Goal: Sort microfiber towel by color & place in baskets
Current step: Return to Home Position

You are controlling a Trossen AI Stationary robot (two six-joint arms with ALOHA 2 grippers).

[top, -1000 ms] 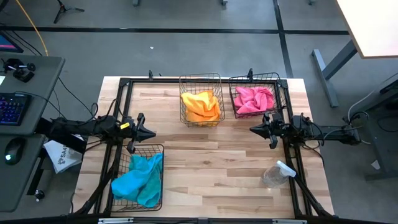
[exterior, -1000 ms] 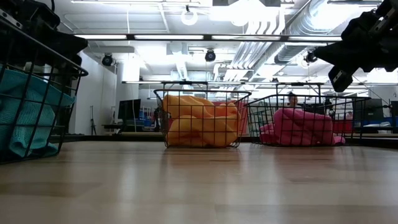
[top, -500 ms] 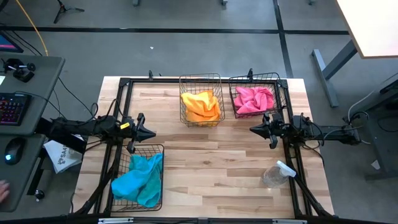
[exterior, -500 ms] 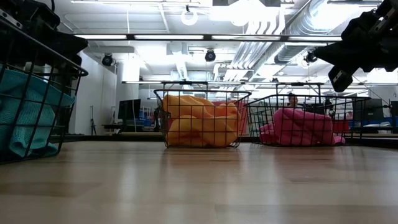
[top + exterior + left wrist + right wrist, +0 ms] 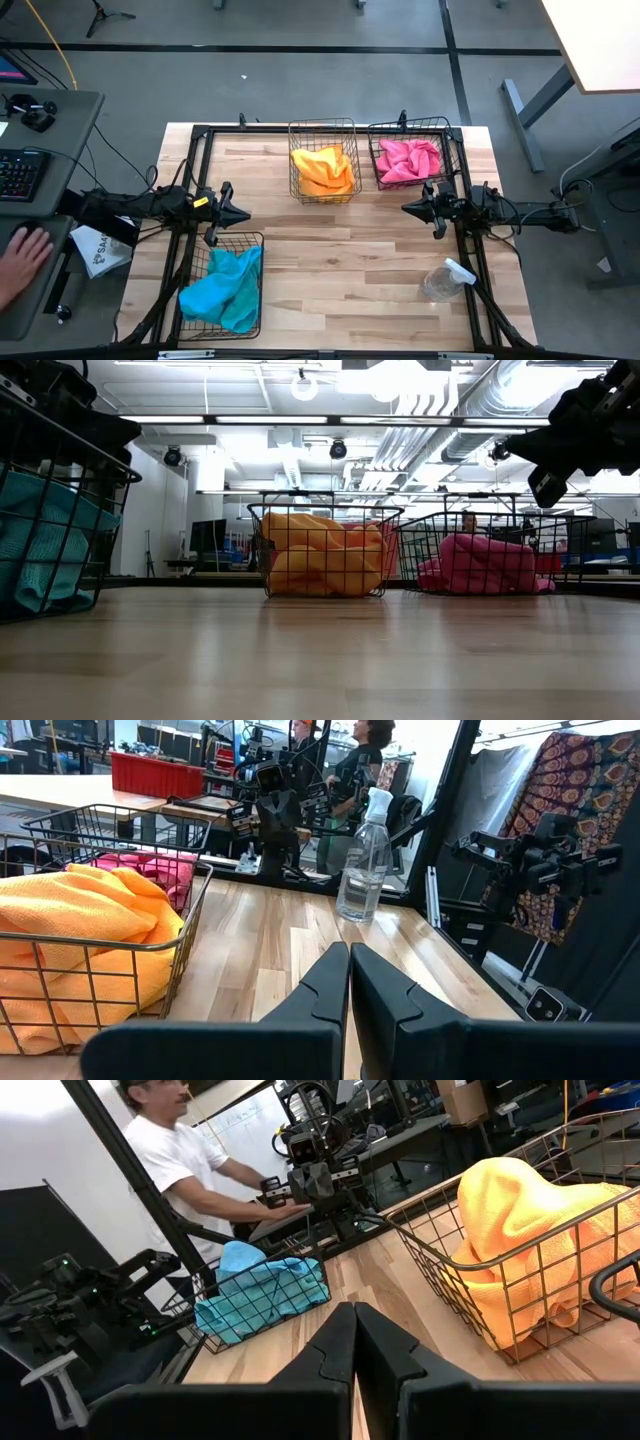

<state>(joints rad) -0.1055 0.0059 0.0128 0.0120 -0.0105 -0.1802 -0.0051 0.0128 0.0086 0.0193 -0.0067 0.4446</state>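
Observation:
Turquoise towels [image 5: 222,288] lie in the wire basket [image 5: 190,300] at the near left. Orange-yellow towels [image 5: 324,171] lie in the middle far basket [image 5: 322,126]. Pink towels [image 5: 408,159] lie in the far right basket [image 5: 412,126]. My left gripper [image 5: 246,213] is shut and empty, above the table just beyond the turquoise basket. My right gripper [image 5: 405,208] is shut and empty, above the table just in front of the pink basket. The shut fingers show in the left wrist view [image 5: 348,960] and in the right wrist view [image 5: 354,1318].
A clear spray bottle [image 5: 444,281] lies on the table at the near right, nearer than my right arm. The black table frame [image 5: 320,130] runs along the edges. A person's hand [image 5: 18,262] rests at a desk left of the table. Bare wood lies between the baskets.
Both arms have kept still. A person's hand has come into view at the desk left of the table.

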